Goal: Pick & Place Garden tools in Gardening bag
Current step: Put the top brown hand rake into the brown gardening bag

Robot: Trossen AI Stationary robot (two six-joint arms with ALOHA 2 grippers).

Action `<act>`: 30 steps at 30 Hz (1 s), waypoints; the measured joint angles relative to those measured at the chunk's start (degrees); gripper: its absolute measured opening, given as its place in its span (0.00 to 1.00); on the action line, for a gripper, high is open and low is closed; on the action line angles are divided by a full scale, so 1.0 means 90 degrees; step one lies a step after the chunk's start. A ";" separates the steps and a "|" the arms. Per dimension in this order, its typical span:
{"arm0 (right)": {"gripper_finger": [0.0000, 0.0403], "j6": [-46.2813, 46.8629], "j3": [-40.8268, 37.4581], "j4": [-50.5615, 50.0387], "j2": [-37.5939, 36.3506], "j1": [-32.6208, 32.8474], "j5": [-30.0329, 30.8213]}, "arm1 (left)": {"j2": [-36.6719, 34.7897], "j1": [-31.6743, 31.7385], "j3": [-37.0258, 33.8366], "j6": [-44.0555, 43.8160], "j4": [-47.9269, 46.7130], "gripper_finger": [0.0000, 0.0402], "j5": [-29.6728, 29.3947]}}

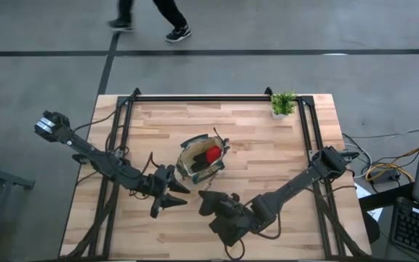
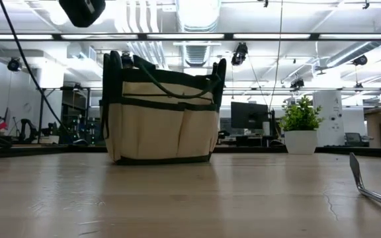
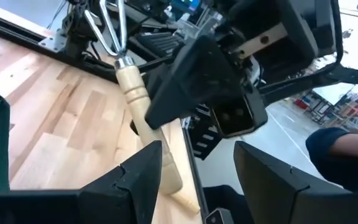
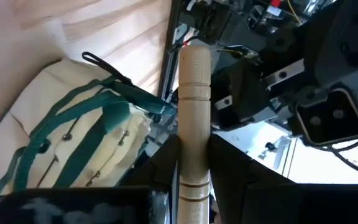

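Now the right claw (image 4: 191,180) grips a light, stiff wooden-handled fork (image 4: 194,106) at mid-handle, beside the gardening bag (image 1: 201,161). Nearby, the left claw (image 3: 194,168) gapes empty.

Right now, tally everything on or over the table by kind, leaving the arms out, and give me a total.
Gardening bag: 1
Wooden-handled fork, gripped by the right gripper: 1
Red item inside the bag: 1
Potted plant: 1
Total: 4. Anything deeper in the bag is hidden.
The left gripper is open beside the fork and holds nothing.
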 joint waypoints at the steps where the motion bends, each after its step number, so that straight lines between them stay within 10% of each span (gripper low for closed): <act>1: 0.15 -0.0062 0.0000 0.0028 0.0006 -0.0015 0.0008 | 0.0036 0.0001 0.0000 -0.0003 0.0003 0.51 -0.0001; 30: 0.15 -0.0712 -0.0002 0.0568 0.0050 -0.0029 0.0066 | 0.1084 0.0074 0.0318 0.0057 0.0069 0.44 -0.0304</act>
